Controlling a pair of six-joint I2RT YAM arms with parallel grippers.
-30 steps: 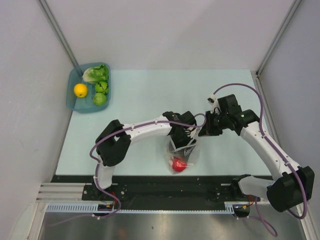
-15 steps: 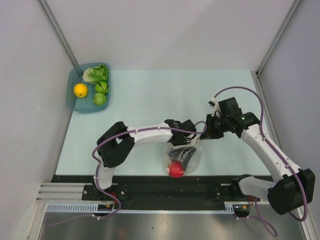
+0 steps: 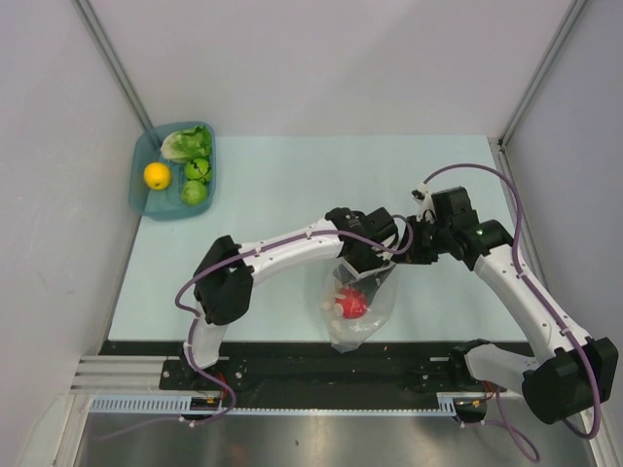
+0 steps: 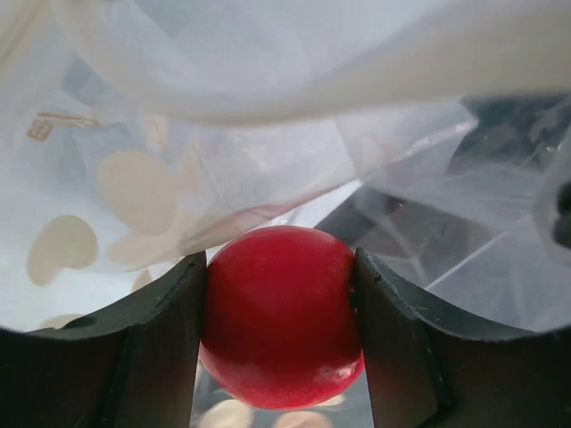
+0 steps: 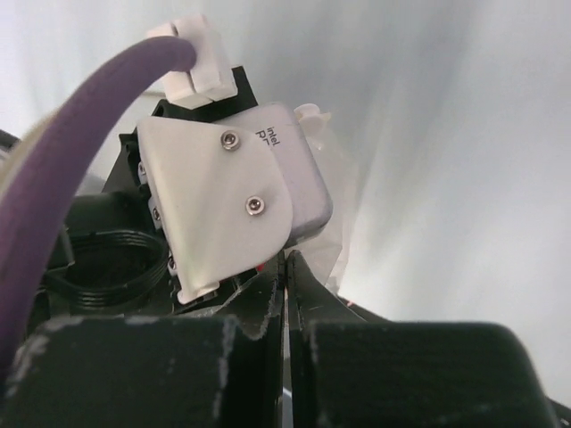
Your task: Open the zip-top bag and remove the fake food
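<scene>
The clear zip-top bag [image 3: 362,327] with white dots hangs over the table's near edge, mouth upward. My left gripper [image 3: 356,290] reaches down into it. In the left wrist view its fingers [image 4: 161,343] press both sides of a round red piece of fake food [image 4: 281,312], with dotted bag plastic [image 4: 152,192] all around. That red piece [image 3: 352,305] shows through the bag from above. My right gripper [image 3: 402,256] is shut on the bag's upper edge; a thin sheet of plastic [image 5: 285,308] runs between its closed jaws.
A teal tray [image 3: 139,199] at the far left corner holds a lettuce leaf [image 3: 187,144], a yellow fruit [image 3: 157,175] and two green pieces [image 3: 196,181]. The left wrist camera housing [image 5: 223,192] shows left of centre in the right wrist view. Grey walls stand on both sides.
The left gripper narrowed onto the red piece and raised it slightly. The right gripper stayed almost in place, still pinching the bag's edge, and the bag stretched.
</scene>
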